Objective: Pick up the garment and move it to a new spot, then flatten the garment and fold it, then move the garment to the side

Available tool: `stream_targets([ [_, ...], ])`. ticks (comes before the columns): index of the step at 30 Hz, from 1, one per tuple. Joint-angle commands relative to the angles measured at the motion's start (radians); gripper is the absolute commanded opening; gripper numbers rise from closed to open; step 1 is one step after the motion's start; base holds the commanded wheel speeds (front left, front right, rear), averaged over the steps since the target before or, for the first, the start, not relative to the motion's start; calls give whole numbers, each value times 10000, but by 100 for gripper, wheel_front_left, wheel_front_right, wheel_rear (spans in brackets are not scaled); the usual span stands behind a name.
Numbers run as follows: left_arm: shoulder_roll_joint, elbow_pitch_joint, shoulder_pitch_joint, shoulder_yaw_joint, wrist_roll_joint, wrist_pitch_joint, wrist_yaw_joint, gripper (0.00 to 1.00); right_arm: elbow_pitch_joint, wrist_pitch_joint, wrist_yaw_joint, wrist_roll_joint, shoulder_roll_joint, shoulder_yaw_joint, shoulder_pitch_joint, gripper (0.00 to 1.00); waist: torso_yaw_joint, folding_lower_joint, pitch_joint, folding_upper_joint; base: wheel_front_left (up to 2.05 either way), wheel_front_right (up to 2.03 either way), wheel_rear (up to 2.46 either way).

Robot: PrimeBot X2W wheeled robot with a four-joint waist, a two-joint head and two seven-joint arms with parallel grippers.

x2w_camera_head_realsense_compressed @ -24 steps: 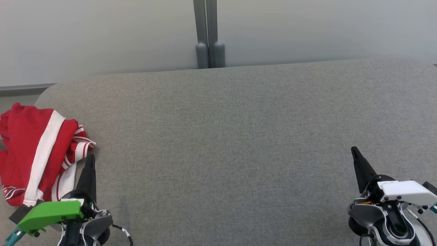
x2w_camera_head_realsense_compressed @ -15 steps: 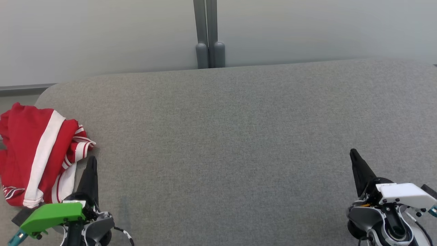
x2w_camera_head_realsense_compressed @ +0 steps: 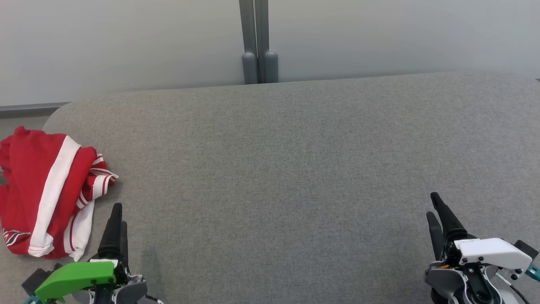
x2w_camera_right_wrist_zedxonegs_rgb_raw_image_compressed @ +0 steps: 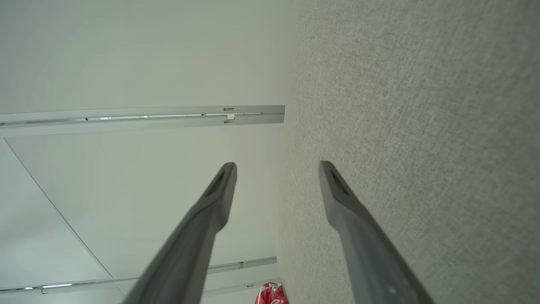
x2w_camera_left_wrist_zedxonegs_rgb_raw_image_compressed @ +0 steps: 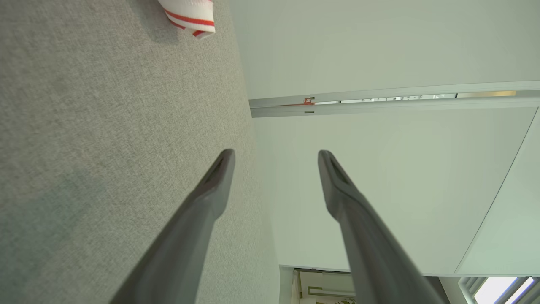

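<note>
The garment (x2w_camera_head_realsense_compressed: 42, 190), red with white stripes, lies crumpled at the left end of the grey upholstered surface (x2w_camera_head_realsense_compressed: 295, 169). My left gripper (x2w_camera_head_realsense_compressed: 120, 214) is at the lower left, just right of the garment's near edge and not touching it. Its two fingers stand apart with nothing between them in the left wrist view (x2w_camera_left_wrist_zedxonegs_rgb_raw_image_compressed: 274, 154), where a striped bit of the garment (x2w_camera_left_wrist_zedxonegs_rgb_raw_image_compressed: 190, 17) shows at the top. At the lower right my right gripper (x2w_camera_head_realsense_compressed: 431, 204) is open and empty (x2w_camera_right_wrist_zedxonegs_rgb_raw_image_compressed: 276, 165), far from the garment (x2w_camera_right_wrist_zedxonegs_rgb_raw_image_compressed: 272, 294).
A pale wall runs behind the surface, with a grey double post (x2w_camera_head_realsense_compressed: 258, 42) at the top centre. The surface's left end is rounded, and the garment hangs partly over that edge.
Both grippers have drawn back toward the bottom edge. The left fingertips have moved away from the garment's hem. The garment has not moved.
</note>
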Motion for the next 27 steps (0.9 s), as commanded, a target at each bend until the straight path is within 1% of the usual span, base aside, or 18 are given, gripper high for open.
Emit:
stream_targets([
  [1, 85, -107, -337, -2, 386, -109, -12, 100, -103, -120, 3, -302, -101, 33, -335, 100, 0, 0, 5, 0, 0, 0, 0],
  [13, 64, 17, -493, 49, 2804, -631, -19, 100, 7, -645, 4, -2563, -65, 79, -550, 100, 10, 0, 51, 0, 0, 0, 0],
  [27, 86, 53, -568, -142, 5511, -1166, 15, 100, 187, -1184, 6, -5321, 1, 233, -719, 100, 21, 0, 100, 0, 0, 0, 0],
])
